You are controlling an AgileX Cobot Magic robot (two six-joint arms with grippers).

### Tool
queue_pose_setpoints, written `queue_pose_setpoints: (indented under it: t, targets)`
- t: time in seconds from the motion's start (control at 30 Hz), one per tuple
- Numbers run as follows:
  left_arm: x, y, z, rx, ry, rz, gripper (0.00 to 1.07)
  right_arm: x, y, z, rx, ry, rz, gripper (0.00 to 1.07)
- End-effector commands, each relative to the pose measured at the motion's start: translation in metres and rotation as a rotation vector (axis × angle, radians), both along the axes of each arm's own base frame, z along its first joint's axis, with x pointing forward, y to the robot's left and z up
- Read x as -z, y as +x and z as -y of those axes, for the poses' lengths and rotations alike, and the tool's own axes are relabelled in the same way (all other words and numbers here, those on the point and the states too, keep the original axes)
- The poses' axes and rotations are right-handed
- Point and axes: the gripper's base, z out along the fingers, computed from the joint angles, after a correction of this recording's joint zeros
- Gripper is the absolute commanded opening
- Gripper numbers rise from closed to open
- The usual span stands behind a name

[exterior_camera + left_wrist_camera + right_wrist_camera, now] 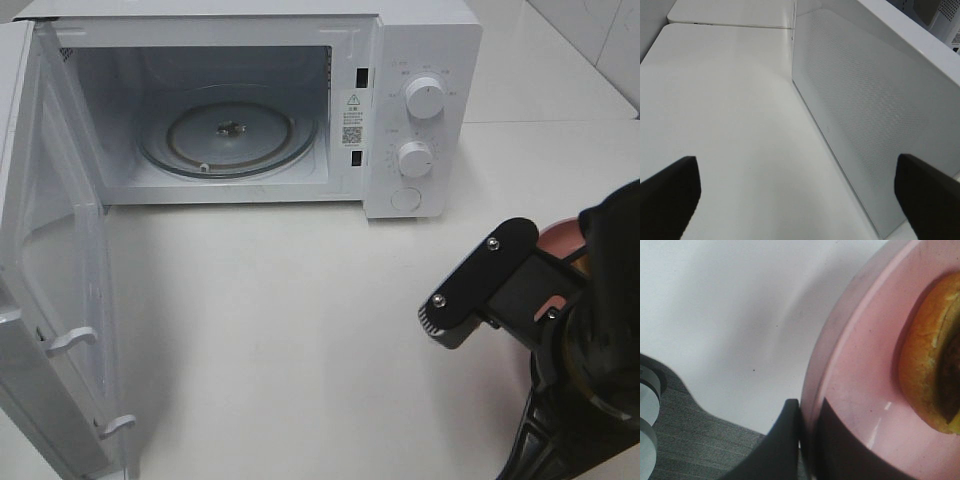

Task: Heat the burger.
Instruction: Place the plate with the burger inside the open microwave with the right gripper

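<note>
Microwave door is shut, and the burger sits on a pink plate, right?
Not quite. The microwave door is open, swung wide in the exterior high view. The burger does sit on the pink plate.

Count on inspection: one microwave (420, 50), one door (60, 300), one glass turntable (228, 130), two dials (425, 98) (414, 159), one round button (405, 199), one pink plate (860, 390), one burger (927, 375), two claws (797, 195) (807, 407), one worktop (280, 300).

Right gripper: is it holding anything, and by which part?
Yes. The right gripper is shut on the pink plate, pinching its rim between the two fingers. The burger sits on the plate and is not gripped itself.
</note>
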Motion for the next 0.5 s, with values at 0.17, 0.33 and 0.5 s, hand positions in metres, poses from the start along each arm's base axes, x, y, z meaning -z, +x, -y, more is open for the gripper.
queue_pose_setpoints:
  t: [0.17,0.33,0.5]
  targets:
    - [0.0,-0.0022,-0.0001,-0.002,-0.001,0.024,0.98,-0.0039,-0.0077,-0.0019,-0.062,-0.057,0.044,0.0]
    - [0.0,-0.0022,-0.0001,-0.002,-0.001,0.024,0.98,-0.0054,-0.0104,-0.0032,-0.088,-0.08,0.062,0.0]
    - [0.0,-0.0022,-0.0001,-0.002,-0.001,0.024,0.98,-0.0067,-0.0084,-0.003,-0.106,-0.094,0.081,0.0]
